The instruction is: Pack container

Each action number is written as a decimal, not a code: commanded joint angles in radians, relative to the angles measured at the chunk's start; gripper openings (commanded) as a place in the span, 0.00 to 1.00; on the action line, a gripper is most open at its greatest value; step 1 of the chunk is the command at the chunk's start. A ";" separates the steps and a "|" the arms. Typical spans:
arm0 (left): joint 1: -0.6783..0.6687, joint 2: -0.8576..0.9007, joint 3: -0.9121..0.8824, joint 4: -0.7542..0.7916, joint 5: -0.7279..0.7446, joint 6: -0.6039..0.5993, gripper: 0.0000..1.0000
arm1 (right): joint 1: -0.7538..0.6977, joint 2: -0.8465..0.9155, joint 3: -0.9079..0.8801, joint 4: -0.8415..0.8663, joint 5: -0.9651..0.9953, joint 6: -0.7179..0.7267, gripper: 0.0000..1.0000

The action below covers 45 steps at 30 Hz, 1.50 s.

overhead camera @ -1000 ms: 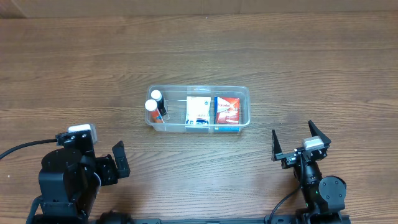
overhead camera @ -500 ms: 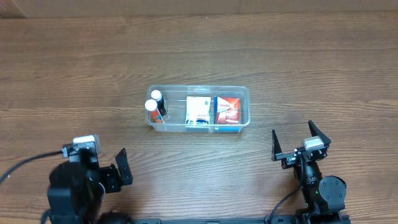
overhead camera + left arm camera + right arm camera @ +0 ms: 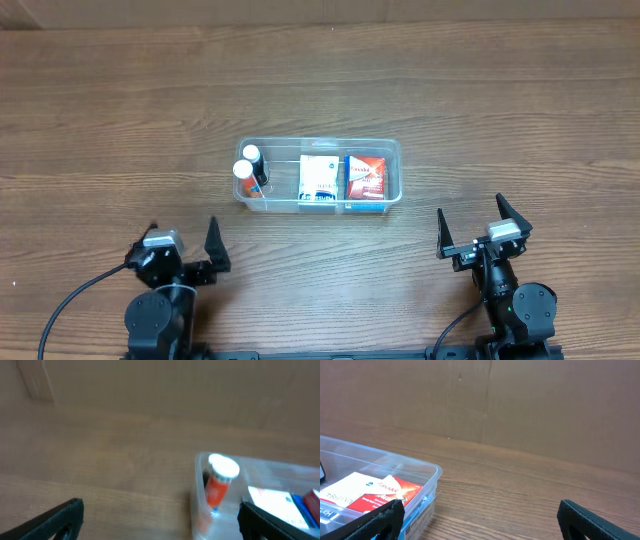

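The clear container (image 3: 393,150) sits mid-table. Inside stand two white-capped bottles, one orange and one black, at its left end, a white box (image 3: 318,177) in the middle and a red box (image 3: 366,176) at the right. My left gripper (image 3: 183,245) is open and empty near the front edge, below and left of the container. My right gripper (image 3: 477,229) is open and empty at the front right. The left wrist view shows a bottle (image 3: 218,482) in the container (image 3: 200,505), blurred. The right wrist view shows the container's corner (image 3: 431,471) and red box (image 3: 385,492).
Brown wooden table (image 3: 120,110) all round the container. A cardboard-brown wall (image 3: 530,405) stands behind the table in the wrist views. A black cable (image 3: 70,305) runs from the left arm to the front left edge.
The left arm has come down and swung right and upright, its gripper now pointing at the container. The right arm and the container's contents have not moved.
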 commanded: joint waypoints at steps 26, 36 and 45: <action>0.005 -0.014 -0.189 0.274 0.031 0.113 1.00 | -0.006 -0.008 -0.010 0.008 0.009 -0.003 1.00; 0.005 -0.014 -0.189 0.274 0.031 0.113 1.00 | -0.006 -0.008 -0.010 0.008 0.009 -0.003 1.00; 0.005 -0.014 -0.189 0.273 0.031 0.113 1.00 | -0.006 -0.008 -0.010 0.008 0.009 -0.003 1.00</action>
